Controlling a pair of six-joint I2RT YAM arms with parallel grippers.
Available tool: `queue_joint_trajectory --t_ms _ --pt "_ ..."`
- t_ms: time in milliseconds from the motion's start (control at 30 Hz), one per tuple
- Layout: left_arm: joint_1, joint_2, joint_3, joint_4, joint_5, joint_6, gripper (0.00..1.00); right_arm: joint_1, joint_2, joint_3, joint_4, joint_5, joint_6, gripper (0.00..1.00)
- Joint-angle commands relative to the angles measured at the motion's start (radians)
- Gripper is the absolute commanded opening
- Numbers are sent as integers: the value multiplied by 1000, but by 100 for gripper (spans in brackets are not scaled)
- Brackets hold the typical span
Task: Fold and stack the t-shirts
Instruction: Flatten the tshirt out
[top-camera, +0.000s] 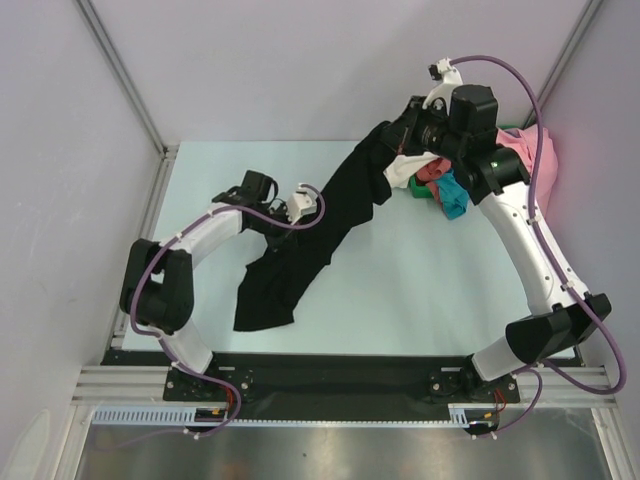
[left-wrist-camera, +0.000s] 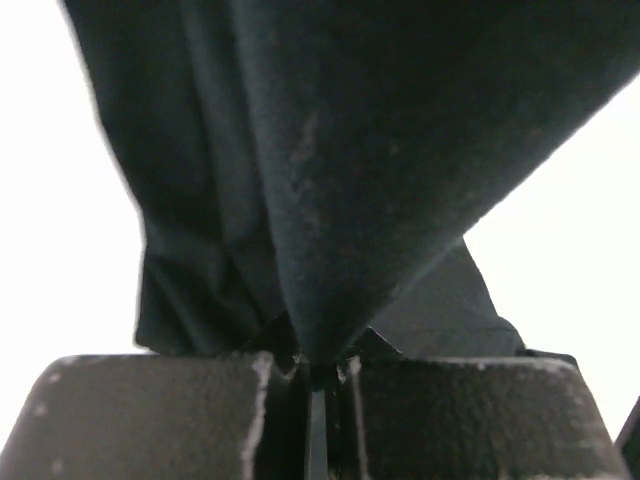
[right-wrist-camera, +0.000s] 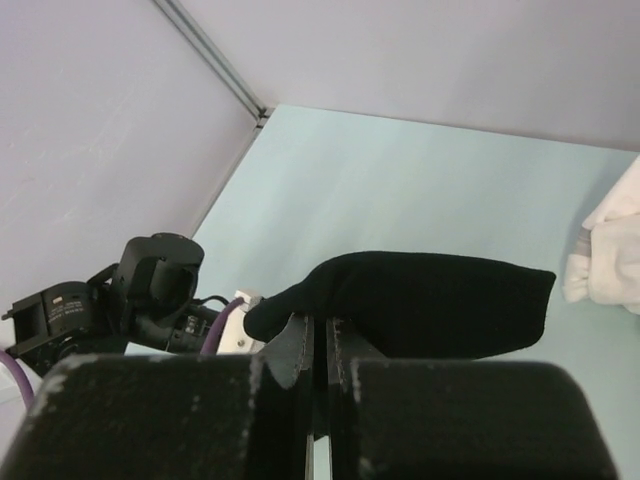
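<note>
Fabric of the black shirt (top-camera: 330, 210) runs as a slanting band across the table (top-camera: 430, 290), strung between both arms. Its far end is bunched at the right gripper (top-camera: 395, 135), which is at the back right. Its middle meets the left gripper (top-camera: 305, 207) near the table's centre. Its near end lies crumpled on the surface towards the left arm's base.

In the left wrist view the left gripper (left-wrist-camera: 318, 372) has its fingers (left-wrist-camera: 150, 420) pressed together on a fold of the black shirt (left-wrist-camera: 330, 150). The cloth narrows to a point right at the tips and spreads wide beyond them, filling most of that view.

In the right wrist view the right gripper (right-wrist-camera: 320, 345) is likewise closed, pinching an edge of the black shirt (right-wrist-camera: 430, 300). A rounded lobe of cloth juts out past the tips and to the right of them, above the table (right-wrist-camera: 400, 190). The left arm (right-wrist-camera: 150, 280) shows beyond, lower left.

Just beside the right gripper, on its right, sit the other shirts in a loose pile. The white shirt (top-camera: 405, 172) lies apart from the black one, with the red shirt (top-camera: 428, 180) and the teal shirt (top-camera: 452, 195) next to it. The pink shirt (top-camera: 530, 150) is at the table's right edge, partly behind the right arm. An edge of the white shirt (right-wrist-camera: 610, 250) also shows in the right wrist view, apart from the black lobe.
</note>
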Motion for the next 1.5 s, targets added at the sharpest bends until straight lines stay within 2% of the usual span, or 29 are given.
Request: queue_joint_trajectory --t_ms 0,133,167,233,267,367,467,567,700,867,1000,1067,1100,1133,1167,1200,1267,1367,1467 --pt "36 -26 61 27 -75 -6 0 -28 -47 -12 99 -13 10 0" --pt "153 -59 219 12 -237 -36 0 -97 -13 -20 142 28 54 0" --pt "211 -56 335 -19 -253 -52 0 -112 14 -7 158 33 54 0" --pt "258 -39 466 -68 -300 -50 0 -120 51 68 175 60 45 0" --pt "285 -16 599 -126 -315 -32 0 -121 71 101 178 65 44 0" --pt "298 16 827 -218 -401 28 0 -121 163 257 184 52 44 0" --pt "299 49 989 -261 -479 72 0 -118 232 392 176 42 50 0" --pt "299 44 1032 -255 -556 129 0 -118 261 457 170 42 44 0" --pt "299 -11 933 -249 -570 193 1 -118 241 382 158 41 39 0" --pt "298 -114 741 -255 -550 203 0 -118 130 161 165 45 42 0" --pt "298 -123 762 -319 -576 203 1 -123 82 115 127 64 16 0" --pt "295 -149 702 -390 -528 221 2 -124 59 46 107 62 19 0" --pt "292 -167 656 -408 -458 235 5 -124 30 2 110 61 25 0" --pt "274 -184 599 -430 -430 249 7 -123 13 -104 112 71 28 0" --pt "257 -206 466 -430 -413 264 9 -124 -4 -152 103 82 38 0" --pt "234 -235 398 -430 -390 266 13 -134 -33 -199 94 94 62 0" --pt "148 -250 213 -424 -366 244 15 -144 -64 -357 70 101 88 0" --pt "14 -241 44 -393 -297 174 17 -170 -128 -553 43 154 120 0" --pt "-108 -212 -30 -354 -213 103 21 -213 -170 -670 17 202 168 0"
